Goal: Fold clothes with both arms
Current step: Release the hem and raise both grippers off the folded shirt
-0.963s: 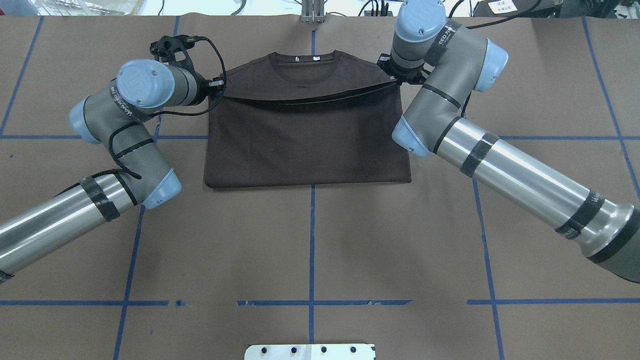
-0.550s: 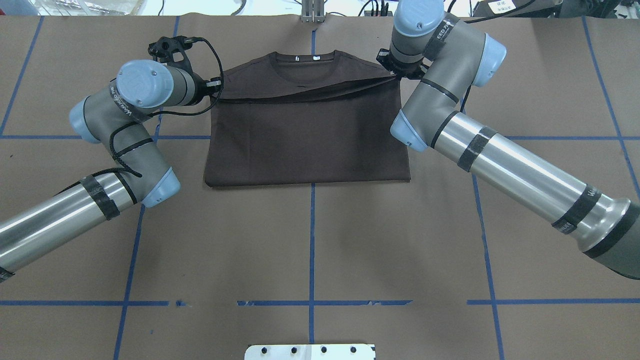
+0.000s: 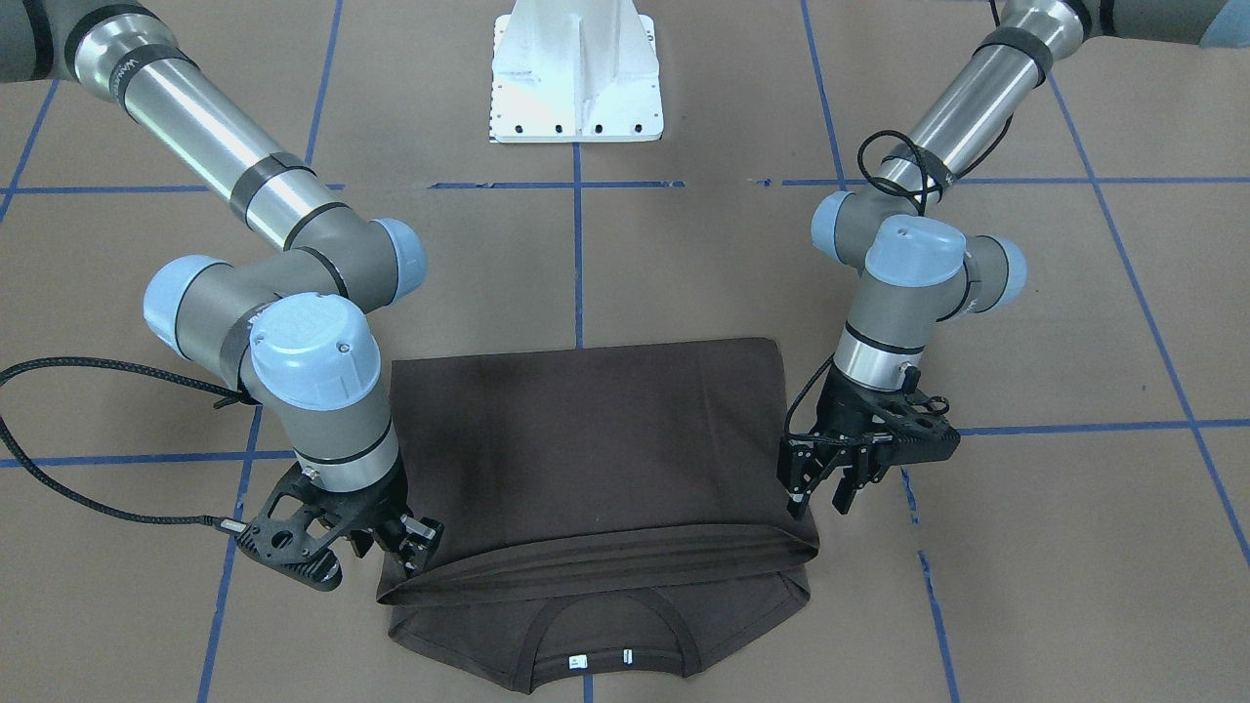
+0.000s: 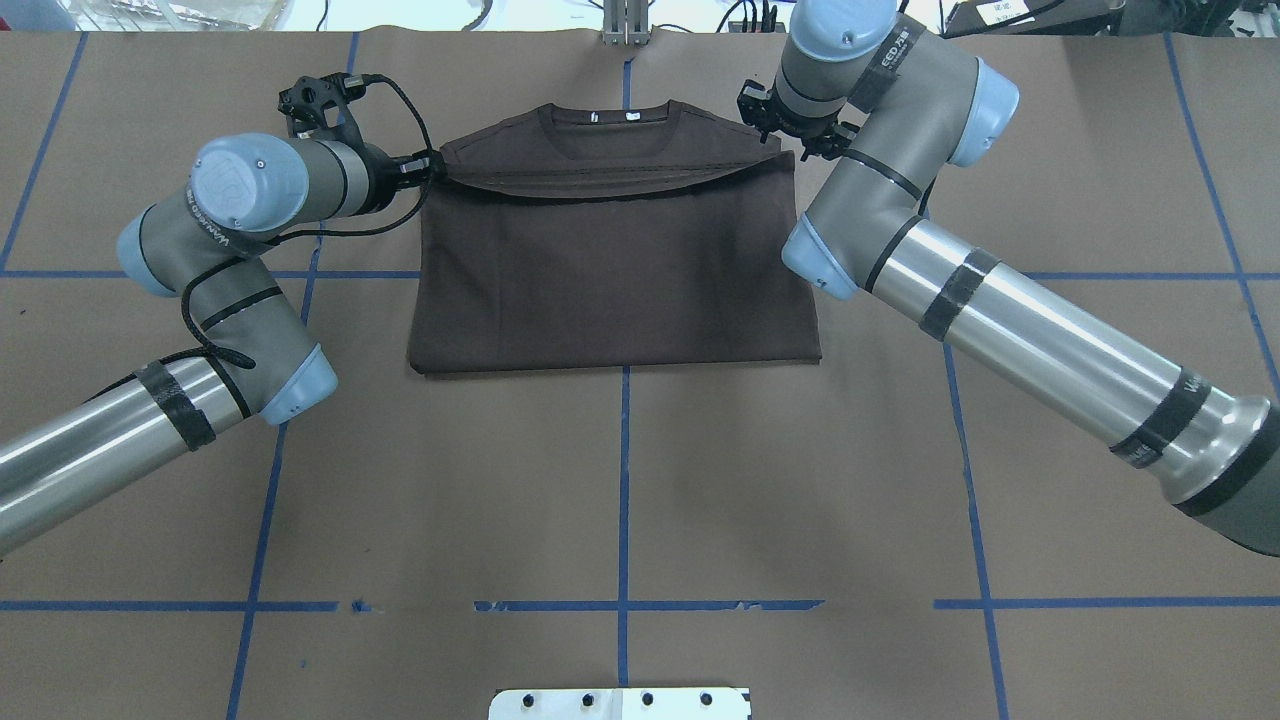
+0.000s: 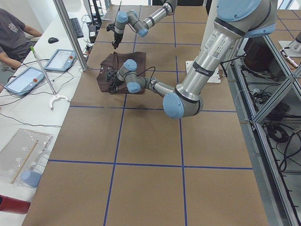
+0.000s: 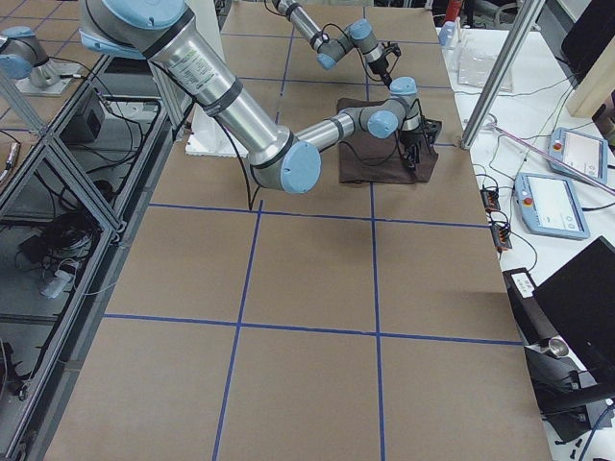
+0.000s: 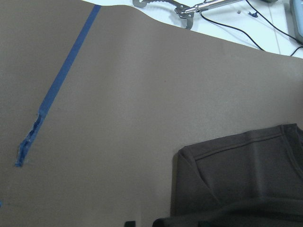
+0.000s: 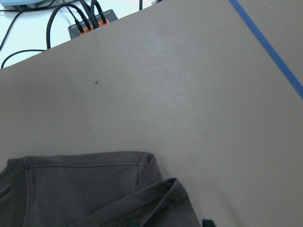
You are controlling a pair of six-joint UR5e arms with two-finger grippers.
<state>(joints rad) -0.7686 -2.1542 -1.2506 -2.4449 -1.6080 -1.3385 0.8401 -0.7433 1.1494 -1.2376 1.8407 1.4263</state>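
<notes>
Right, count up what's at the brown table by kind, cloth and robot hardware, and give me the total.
Dark brown short-sleeved T-shirt: 1
Silver-and-grey jointed robot arms: 2, the left arm and the right arm
White metal pedestal base: 1
Total: 4

T-shirt (image 4: 610,280): dark brown all over, plain, seams same brown. Two small white neck labels (image 3: 576,661) inside collar.
Worktop (image 4: 800,480): flat mid-brown paper, crossed by grid of blue tape lines (image 4: 623,480); near line broken in places.
Left arm (image 4: 90,450), right arm (image 4: 1050,345): shiny silver tubes, matt grey joints, light blue caps (image 4: 232,180), black bands round tubes.
Jaws and wrist brackets: black.
Cable (image 3: 98,364): black, braided.
Pedestal (image 3: 576,78): white, row of dark bolt holes.
</notes>
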